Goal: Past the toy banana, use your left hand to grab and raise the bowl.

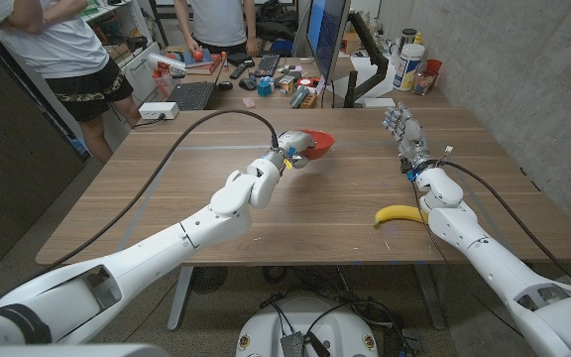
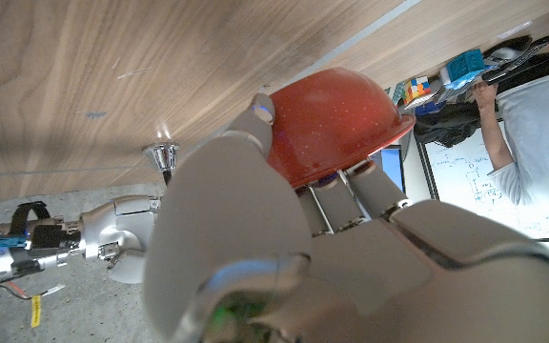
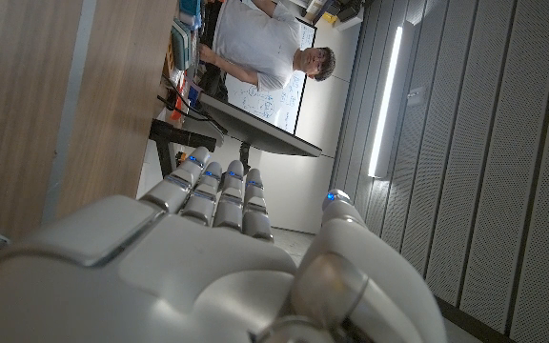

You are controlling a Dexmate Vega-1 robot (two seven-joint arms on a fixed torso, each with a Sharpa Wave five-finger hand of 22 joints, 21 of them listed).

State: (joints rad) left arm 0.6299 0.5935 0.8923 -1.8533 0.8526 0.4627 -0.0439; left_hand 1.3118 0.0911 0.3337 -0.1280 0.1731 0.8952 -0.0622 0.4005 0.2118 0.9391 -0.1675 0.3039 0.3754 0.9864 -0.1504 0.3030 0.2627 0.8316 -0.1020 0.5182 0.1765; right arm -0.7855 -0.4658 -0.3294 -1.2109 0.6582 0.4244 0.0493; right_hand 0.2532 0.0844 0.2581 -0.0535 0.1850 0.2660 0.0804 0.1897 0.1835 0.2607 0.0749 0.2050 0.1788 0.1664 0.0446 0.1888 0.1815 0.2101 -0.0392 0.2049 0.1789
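The left hand (image 1: 287, 157) reaches out toward the middle of the tabletop (image 1: 167, 198), a little nearer its far edge, and grips a red bowl (image 1: 315, 142) by the rim. In the left wrist view the fingers (image 2: 370, 186) lie against the bowl's (image 2: 336, 119) inner wall while the thumb (image 2: 255, 119) presses the outer side, so the bowl is pinched between them. The bowl's base is clear of the wood.

A yellow toy banana (image 1: 399, 214) lies near the front edge toward the right side, just beside the right forearm and well apart from the bowl. The bowl is farther from the robot than the banana.

The right hand (image 1: 400, 127) stands near the right edge, toward the far right corner, fingers straight and held side by side, holding nothing. In the right wrist view its fingers (image 3: 219, 191) lie pressed together in a row with the thumb (image 3: 341, 214) set apart from them. The same hand (image 2: 112, 238) also shows in the left wrist view at the left edge.

A black cable (image 1: 181, 149) arcs over the left part of the tabletop to the left wrist. Behind the far edge stands a desk with a keyboard (image 1: 191, 95) and a monitor (image 1: 327, 35), and two people (image 1: 62, 45) stand there.
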